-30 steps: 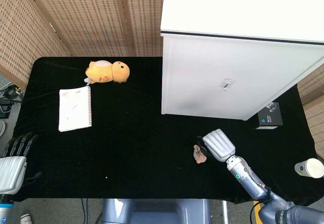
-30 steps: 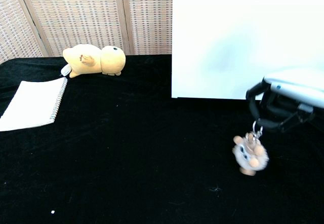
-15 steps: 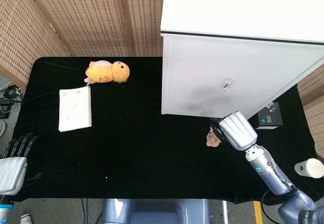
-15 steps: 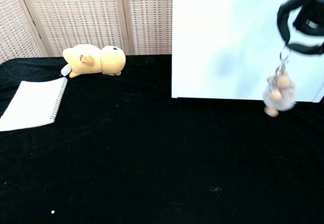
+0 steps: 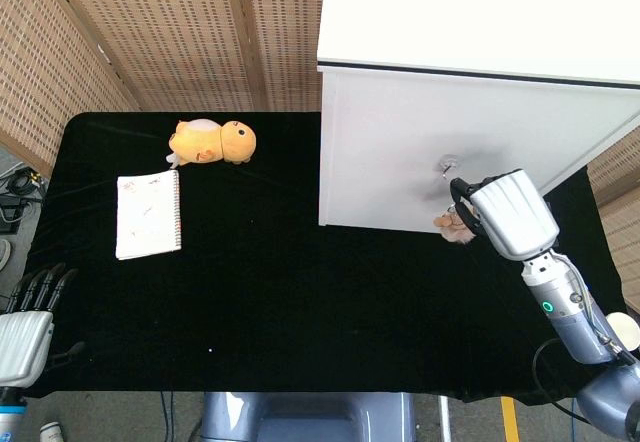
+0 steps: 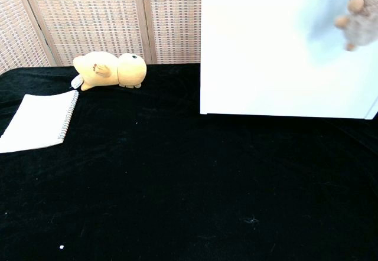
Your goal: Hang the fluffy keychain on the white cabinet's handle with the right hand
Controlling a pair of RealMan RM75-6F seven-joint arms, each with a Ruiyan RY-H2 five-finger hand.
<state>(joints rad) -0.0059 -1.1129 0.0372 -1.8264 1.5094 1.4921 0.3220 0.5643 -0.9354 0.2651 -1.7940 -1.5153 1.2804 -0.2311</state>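
Observation:
My right hand (image 5: pixel 508 212) is raised in front of the white cabinet (image 5: pixel 400 152), just right of and below its small handle (image 5: pixel 446 167). It holds the fluffy keychain (image 5: pixel 454 226) by its ring, and the pinkish-brown puff dangles beside the fingers. In the chest view only the puff of the fluffy keychain (image 6: pixel 355 20) shows, blurred, high against the white cabinet (image 6: pixel 266 48) door; the hand itself is out of that frame. My left hand (image 5: pixel 26 322) rests at the table's near left corner with its fingers apart and holds nothing.
An orange plush toy (image 5: pixel 212 142) lies at the back left, with a spiral notebook (image 5: pixel 148 214) in front of it. A small black box (image 5: pixel 532 227) sits right of the cabinet. A white cup (image 5: pixel 628 330) stands at the right edge. Wicker screens stand behind.
My right hand has lifted the keychain off the table and carried it up and to the right, from the table's middle right to just beside the cabinet handle. The left hand stayed put.

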